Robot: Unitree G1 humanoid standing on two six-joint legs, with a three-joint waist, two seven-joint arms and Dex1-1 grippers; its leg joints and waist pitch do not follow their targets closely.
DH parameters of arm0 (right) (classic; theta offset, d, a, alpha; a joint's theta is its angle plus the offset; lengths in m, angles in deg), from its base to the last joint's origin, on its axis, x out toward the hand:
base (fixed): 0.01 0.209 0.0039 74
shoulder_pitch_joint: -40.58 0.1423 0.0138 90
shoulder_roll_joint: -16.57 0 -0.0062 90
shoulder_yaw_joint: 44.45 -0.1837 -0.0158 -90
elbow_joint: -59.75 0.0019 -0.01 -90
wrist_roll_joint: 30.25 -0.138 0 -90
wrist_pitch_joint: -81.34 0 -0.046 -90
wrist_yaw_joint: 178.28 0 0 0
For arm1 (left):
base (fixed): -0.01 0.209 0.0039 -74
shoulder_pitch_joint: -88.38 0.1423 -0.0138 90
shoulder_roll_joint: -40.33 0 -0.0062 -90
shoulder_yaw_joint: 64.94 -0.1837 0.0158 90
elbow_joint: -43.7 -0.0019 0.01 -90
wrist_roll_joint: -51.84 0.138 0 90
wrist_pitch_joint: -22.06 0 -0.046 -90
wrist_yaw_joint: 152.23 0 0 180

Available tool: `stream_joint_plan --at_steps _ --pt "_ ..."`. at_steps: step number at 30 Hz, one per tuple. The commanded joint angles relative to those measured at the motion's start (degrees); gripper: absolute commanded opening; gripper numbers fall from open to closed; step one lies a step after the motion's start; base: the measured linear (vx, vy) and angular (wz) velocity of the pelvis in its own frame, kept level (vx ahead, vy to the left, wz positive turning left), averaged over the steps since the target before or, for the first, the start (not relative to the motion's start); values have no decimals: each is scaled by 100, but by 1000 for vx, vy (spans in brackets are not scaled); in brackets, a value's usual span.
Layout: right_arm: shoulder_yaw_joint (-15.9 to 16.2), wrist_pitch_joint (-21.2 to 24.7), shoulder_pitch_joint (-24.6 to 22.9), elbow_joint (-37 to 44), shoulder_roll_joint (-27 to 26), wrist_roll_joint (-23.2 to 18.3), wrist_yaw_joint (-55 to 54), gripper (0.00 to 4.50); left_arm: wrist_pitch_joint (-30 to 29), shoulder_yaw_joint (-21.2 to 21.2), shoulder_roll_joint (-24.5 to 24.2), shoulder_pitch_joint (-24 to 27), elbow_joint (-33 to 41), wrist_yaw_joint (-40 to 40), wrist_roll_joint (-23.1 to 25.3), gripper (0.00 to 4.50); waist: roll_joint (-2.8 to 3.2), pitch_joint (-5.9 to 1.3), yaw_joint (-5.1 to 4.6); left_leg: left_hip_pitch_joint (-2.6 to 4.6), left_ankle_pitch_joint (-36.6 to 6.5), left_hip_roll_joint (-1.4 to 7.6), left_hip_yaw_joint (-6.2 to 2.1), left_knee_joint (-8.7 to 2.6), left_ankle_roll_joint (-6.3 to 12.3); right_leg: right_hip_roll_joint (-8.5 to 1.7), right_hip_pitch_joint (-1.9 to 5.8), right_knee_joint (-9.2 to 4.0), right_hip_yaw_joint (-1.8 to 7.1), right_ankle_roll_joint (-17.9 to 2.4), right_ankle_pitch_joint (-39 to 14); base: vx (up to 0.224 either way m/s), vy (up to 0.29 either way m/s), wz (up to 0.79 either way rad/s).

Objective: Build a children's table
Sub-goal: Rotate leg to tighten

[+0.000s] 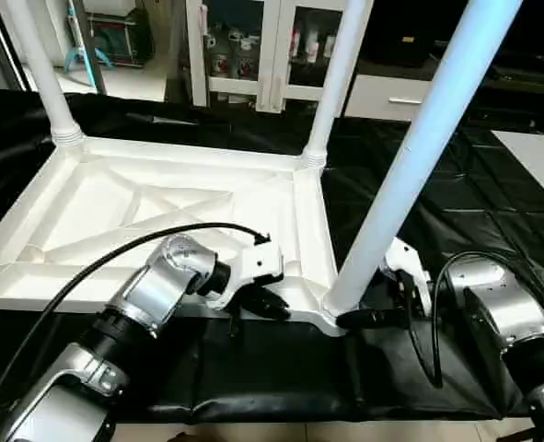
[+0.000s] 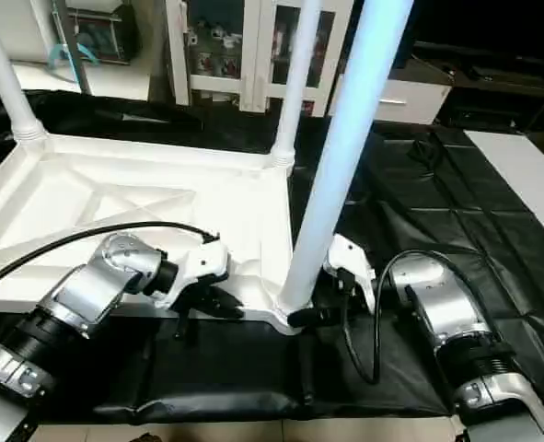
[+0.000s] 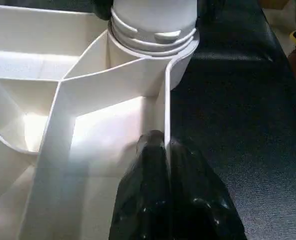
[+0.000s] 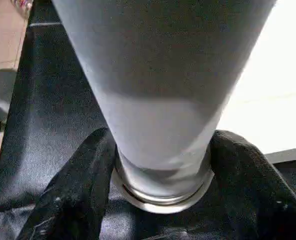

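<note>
Right pincer [image 4: 160, 165] – black fingers round smooth tapered leg [image 1: 410, 175]

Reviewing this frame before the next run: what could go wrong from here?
1. The near leg leans in its corner socket; twisting it now may cross-thread or jam it.
2. The right gripper straddles the leg only at its base, so the long leg could lever free.
3. The left gripper pinches just the tabletop's thin rim; the tabletop may slide on the black cloth.
</note>
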Motion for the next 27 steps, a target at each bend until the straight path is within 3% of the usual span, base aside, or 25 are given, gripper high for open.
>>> stream_joint_plan --at_steps 1,3,5,6,7,8,9,12,13,15,16,20,22,24,25,27 --pt "-79 105 13 -121 -160 -13 -406 261 -46 -223 204 -5 -127 -72 55 0 -2 -321 -65 47 -1374 100 33 -434 279 -105 271 -287 126 -1272 -1532 0 0 0" --pt "-326 189 184 -521 -510 177 -1583 261 1 18 425 -171 -527 -676 131 0 15 -298 -101 61 -1690 91 19 -458 143 -107 238 -356 118 -1120 -2041 0 0 0" --pt "-387 221 224 -614 -599 220 -1881 261 19 84 486 -217 -634 -839 147 0 15 -299 -168 75 -2025 73 -22 -467 -42 -120 227 -404 94 -912 -2588 0 0 0" --pt "-453 303 252 -679 -712 219 -2157 261 7 177 571 -285 -765 -1061 151 0 -14 -307 -224 35 -2065 60 -47 -470 -67 -119 256 -417 80 -812 -2698 0 0 0" --pt "-584 454 298 -801 -958 213 -2716 261 -3 371 755 -435 -1040 -1557 168 0 14 -283 -264 40 -2141 54 -48 -479 -84 -99 206 -451 79 -766 -2791 0 0 0" --pt "-651 523 317 -859 -1110 208 -3032 261 -16 490 871 -530 -1202 -1874 177 0 14 -294 -271 67 -2206 52 -64 -468 -110 -104 200 -458 63 -747 -2868 0 0 0" --pt "-709 564 365 -999 -1367 301 -3671 261 -142 692 1077 -687 -1445 -2376 155 0 25 -300 -342 43 -2297 33 -76 -458 -128 -102 197 -457 53 -723 -2937 0 0 0" --pt "-738 532 453 -1190 -1658 468 -4371 261 -240 913 1329 -855 -1695 -2929 115 0 11 -300 -399 -11 -2295 20 -104 -471 -144 -112 223 -492 7 -597 -3110 0 0 0" --pt "-760 536 490 -1255 -1778 506 -4575 261 -253 968 1410 -907 -1773 -3073 112 0 32 -306 -402 19 -2318 16 -91 -449 -98 -123 195 -530 9 -597 -3134 0 0 0" --pt "-870 504 614 -1439 -2008 525 -5129 261 -180 1060 1564 -1019 -1943 -3417 144 0 39 -311 -424 37 -2278 17 -81 -441 -51 -113 163 -521 18 -686 -2968 0 0 0" --pt "-1000 418 786 -1674 -2292 570 -5891 261 -40 1175 1763 -1155 -2164 -3855 192 0 41 -326 -446 2 -2151 13 -79 -450 -54 -109 194 -483 26 -735 -2782 0 0 0" --pt "-1167 190 1030 -1941 -2694 639 -6820 261 271 1320 2053 -1360 -2462 -4389 204 0 66 -356 -438 -3 -1755 26 -41 -443 -7 -99 213 -396 61 -989 -1926 0 0 0" --pt "-1168 76 1073 -1999 -2792 648 -6921 261 384 1351 2132 -1391 -2475 -4522 192 0 43 -379 -402 -10 -1386 20 -1 -411 169 -98 251 -325 72 -1150 -1363 60 3 5" --pt "-1172 48 1084 -2031 -2817 654 -6913 261 402 1352 2148 -1396 -2485 -4541 194 0 64 -402 -372 15 -1015 20 24 -383 345 -96 264 -276 82 -1301 -883 62 -2 4" --pt "-1173 32 1088 -2048 -2824 669 -6933 261 395 1348 2152 -1398 -2499 -4529 199 0 50 -407 -355 -18 -734 15 25 -375 463 -99 306 -236 81 -1365 -624 0 0 0" --pt "-1170 -24 1101 -2089 -2835 684 -6940 255 406 1355 2162 -1405 -2547 -4530 214 0 45 -412 -327 -12 -460 12 40 -358 621 -100 320 -203 87 -1447 -351 0 0 0"
